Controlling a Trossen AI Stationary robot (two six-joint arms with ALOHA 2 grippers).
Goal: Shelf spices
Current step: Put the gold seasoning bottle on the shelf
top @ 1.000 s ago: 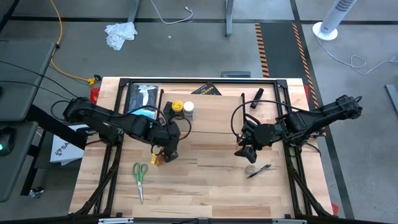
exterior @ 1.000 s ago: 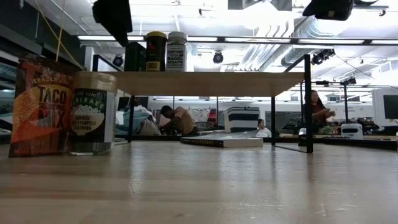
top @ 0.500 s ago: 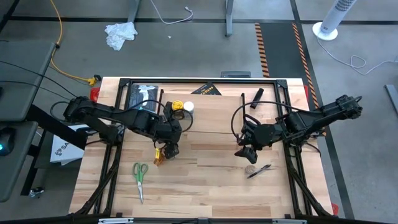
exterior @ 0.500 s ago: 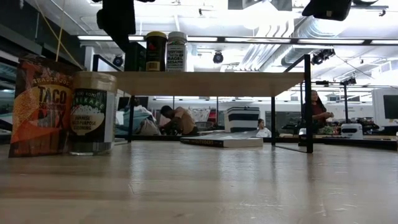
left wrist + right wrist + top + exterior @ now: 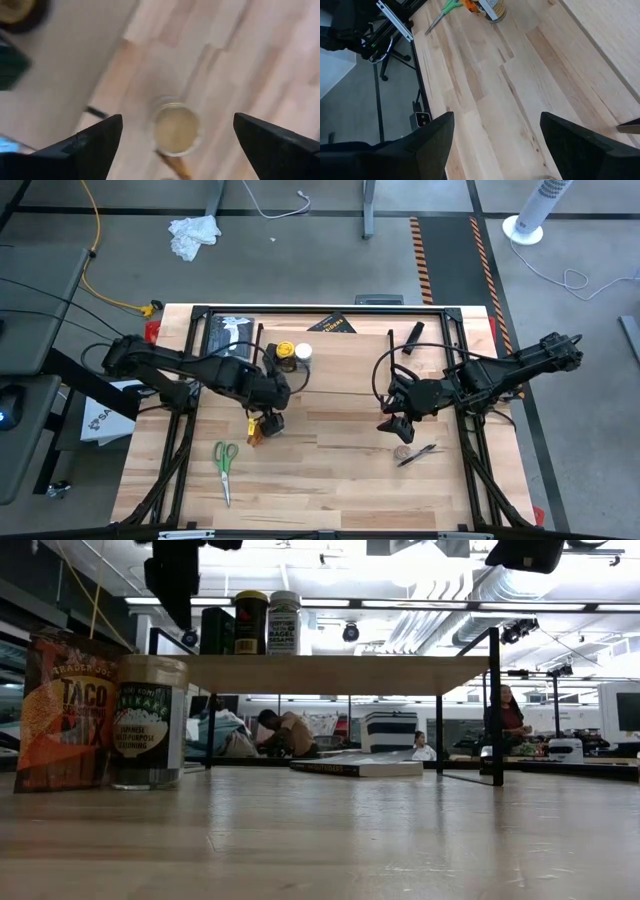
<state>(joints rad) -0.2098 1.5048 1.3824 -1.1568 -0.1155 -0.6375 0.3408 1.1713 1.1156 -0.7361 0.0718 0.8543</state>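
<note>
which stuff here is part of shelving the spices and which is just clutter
Job:
shelf
yellow-lidded jar
white-lidded jar
tan-lidded jar
taco mix packet
left gripper, open above the tan-lidded jar

Clutter:
scissors
marker
book

My wooden counter (image 5: 330, 480) carries the shelf (image 5: 340, 673), which holds a yellow-lidded jar (image 5: 285, 352) and a white-lidded jar (image 5: 303, 353). On the counter itself: taco packet (image 5: 65, 712), tan-lidded jar (image 5: 148, 722), green-handled scissors (image 5: 225, 459), book (image 5: 355, 767).
</note>
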